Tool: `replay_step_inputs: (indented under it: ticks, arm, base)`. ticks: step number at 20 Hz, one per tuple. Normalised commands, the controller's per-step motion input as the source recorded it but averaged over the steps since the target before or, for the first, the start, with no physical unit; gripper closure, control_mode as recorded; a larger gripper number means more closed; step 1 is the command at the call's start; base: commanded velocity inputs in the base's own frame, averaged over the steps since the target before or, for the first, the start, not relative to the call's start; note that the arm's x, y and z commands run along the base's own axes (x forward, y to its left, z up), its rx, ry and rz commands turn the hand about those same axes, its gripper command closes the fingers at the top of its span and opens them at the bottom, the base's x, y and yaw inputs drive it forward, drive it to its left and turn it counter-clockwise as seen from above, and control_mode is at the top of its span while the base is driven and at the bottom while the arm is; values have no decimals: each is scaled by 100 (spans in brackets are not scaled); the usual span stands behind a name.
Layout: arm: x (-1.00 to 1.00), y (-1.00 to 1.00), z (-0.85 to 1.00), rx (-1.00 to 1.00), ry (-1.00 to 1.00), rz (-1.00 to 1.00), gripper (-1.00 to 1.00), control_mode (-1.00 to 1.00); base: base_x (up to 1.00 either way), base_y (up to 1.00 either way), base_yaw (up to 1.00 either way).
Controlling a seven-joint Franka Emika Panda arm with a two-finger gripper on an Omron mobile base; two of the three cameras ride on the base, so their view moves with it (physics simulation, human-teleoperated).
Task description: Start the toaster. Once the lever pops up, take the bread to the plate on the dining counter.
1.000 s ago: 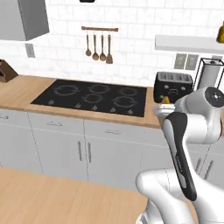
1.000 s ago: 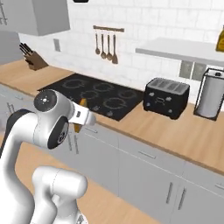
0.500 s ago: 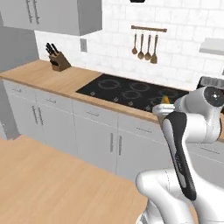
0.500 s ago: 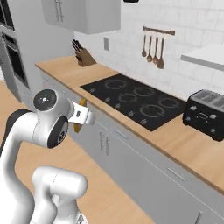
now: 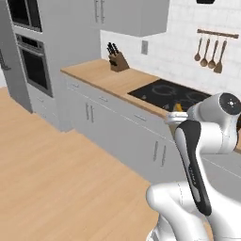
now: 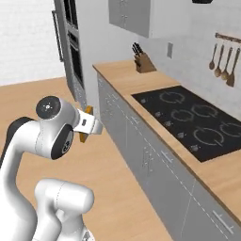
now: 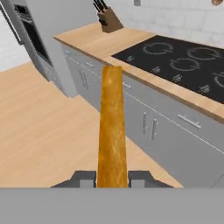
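My gripper is shut on the bread, a golden-brown slice seen edge-on and standing up between the two dark fingertips. In the left base view a bit of the bread's crust peeks out above the gripper, close by the arm's upper joint. From the right base side the bread shows as orange edges above and below the white hand. The slice hangs in the air over the floor, in front of the grey cabinets. The toaster, the plate and the dining counter are out of view.
A wood-topped counter with a black hob runs along the wall, a knife block at its far end. A tall grey unit with wall ovens stands to the left. Utensils hang on the tiles. Wooden floor lies open.
The whole picture has swept sideways, so the camera has turned left: the toaster has slid out of frame, the knife block and ovens have come in. The bread stays in the shut gripper.
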Motion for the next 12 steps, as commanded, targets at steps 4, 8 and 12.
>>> replay_step_inputs:
  ticks: [4,8,12]
  arm:
    - [0,0,0,0,0,0,100,100]
    - [0,0,0,0,0,0,100,100]
    - [0,0,0,0,0,0,100,100]
  base:
    - [-9,0,48]
    - [-34,0,52]
    - [-34,0,58]
